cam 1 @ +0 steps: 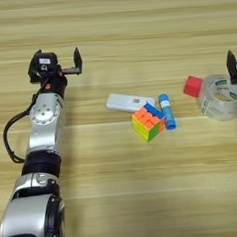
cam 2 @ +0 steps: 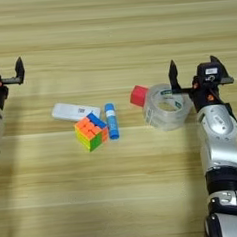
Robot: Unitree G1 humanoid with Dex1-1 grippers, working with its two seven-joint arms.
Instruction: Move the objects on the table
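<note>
We see the right pincer (cam 2: 193, 75) spread wide at the clear tape roll (cam 2: 163, 107), gripping nothing; the left pincer (cam 1: 61, 62) hangs spread and idle; puzzle cube (cam 1: 148, 122), glue stick (cam 1: 166, 110), white device (cam 1: 128, 102) and red cube (cam 1: 192, 85) lie mid-worktop (cam 1: 123, 190), apparently unmoved.

Warm, even light falls on the wooden tabletop (cam 1: 145, 189), bright without harsh spots. Shadows are soft and short: a faint one lies beside the puzzle cube (cam 1: 148, 121), and a broad dim band runs along the left arm (cam 1: 44, 145). The clear tape roll (cam 2: 165, 107) shows pale glints on its rim. Both pictures look slightly soft overall, with fine wood grain smeared and lettering on the white device (cam 1: 129, 102) unreadable.
</note>
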